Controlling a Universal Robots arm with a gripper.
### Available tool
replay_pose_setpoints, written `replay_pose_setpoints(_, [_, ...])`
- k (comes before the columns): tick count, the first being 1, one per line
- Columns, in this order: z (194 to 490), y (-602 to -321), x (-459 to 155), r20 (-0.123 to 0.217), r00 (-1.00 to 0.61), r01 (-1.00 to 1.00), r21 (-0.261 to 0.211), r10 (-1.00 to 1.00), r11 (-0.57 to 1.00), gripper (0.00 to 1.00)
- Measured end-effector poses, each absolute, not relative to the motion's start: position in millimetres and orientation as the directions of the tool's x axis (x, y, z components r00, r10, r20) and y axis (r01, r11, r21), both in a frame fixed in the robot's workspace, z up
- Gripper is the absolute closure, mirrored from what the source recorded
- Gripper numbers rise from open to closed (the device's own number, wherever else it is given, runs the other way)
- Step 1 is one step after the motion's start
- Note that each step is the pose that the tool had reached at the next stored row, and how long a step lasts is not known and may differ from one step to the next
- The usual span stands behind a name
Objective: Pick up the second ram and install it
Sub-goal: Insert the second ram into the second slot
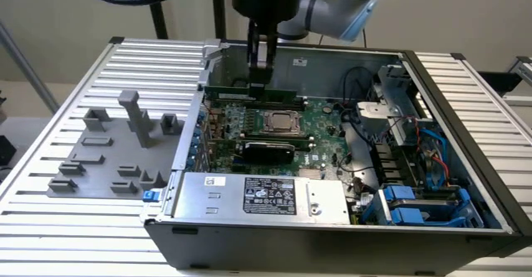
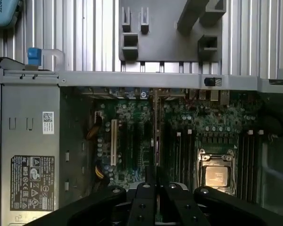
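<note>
**Pincer clamped on the ram stick, high over the board**

Your pincer [image 1: 258, 83] was closed on the ram stick [image 1: 228, 93]. Its two fingers pinched the stick's upper long edge near the middle, as far as the exterior view let you judge. In the wrist view the stick [image 2: 155, 141] ran edge-on as a thin line straight out from between the fingertips.

The stick stood on edge and level. It hung high over the motherboard [image 1: 320, 134], on the power-supply side of the processor socket [image 1: 281, 121]. Its lower edge was not touching a slot but hanging well above the board.

I would treat the stick as light, thin and stiff, and also brittle. It should carry without sagging, but a twist or a skewed push could crack it or jam it. The flat faces near the middle of the top edge looked like the right place to hold it. That kept the fingers off the bottom contacts and kept both ends at one height.

Further out, the power supply [image 1: 258, 196] lay along the near side of the case, with a tangle of cables [image 1: 365, 134] toward the exterior view's right. Outside the case, on the exterior view's left, the grey holder tray [image 1: 116, 149] lay on the slatted bench [image 1: 50, 227].
</note>
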State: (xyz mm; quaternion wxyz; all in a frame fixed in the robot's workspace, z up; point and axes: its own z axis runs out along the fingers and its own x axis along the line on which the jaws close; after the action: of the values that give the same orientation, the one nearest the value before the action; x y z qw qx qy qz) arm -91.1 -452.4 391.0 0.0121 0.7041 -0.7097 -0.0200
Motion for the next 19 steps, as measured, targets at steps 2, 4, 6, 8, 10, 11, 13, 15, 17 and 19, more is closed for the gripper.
replay_pose_setpoints(2, [388, -451, -82, -0.011, -0.008, -0.999, 0.045, -1.0, 0.008, 1.0])
replay_pose_setpoints(4, [385, -449, -73, -0.011, -0.008, -0.999, 0.045, -1.0, 0.008, 1.0])
replay_pose_setpoints(6, [381, -446, -64, -0.011, -0.008, -0.999, 0.045, -1.0, 0.008, 1.0])
replay_pose_setpoints(8, [378, -442, -55, -0.011, -0.008, -0.999, 0.045, -1.0, 0.008, 1.0])
replay_pose_setpoints(10, [374, -438, -46, -0.011, -0.008, -0.999, 0.045, -1.0, 0.008, 1.0])
replay_pose_setpoints(11, [372, -435, -43, -0.011, -0.008, -0.999, 0.045, -1.0, 0.008, 1.0])
replay_pose_setpoints(13, [368, -429, -40, -0.011, -0.008, -0.999, 0.045, -1.0, 0.008, 1.0])
replay_pose_setpoints(15, [365, -423, -39, -0.011, -0.008, -0.999, 0.045, -1.0, 0.008, 1.0])
replay_pose_setpoints(17, [361, -417, -39, -0.011, -0.008, -0.999, 0.046, -1.0, 0.008, 1.0])
replay_pose_setpoints(19, [358, -412, -39, -0.011, -0.009, -0.999, 0.045, -1.0, 0.009, 1.0])
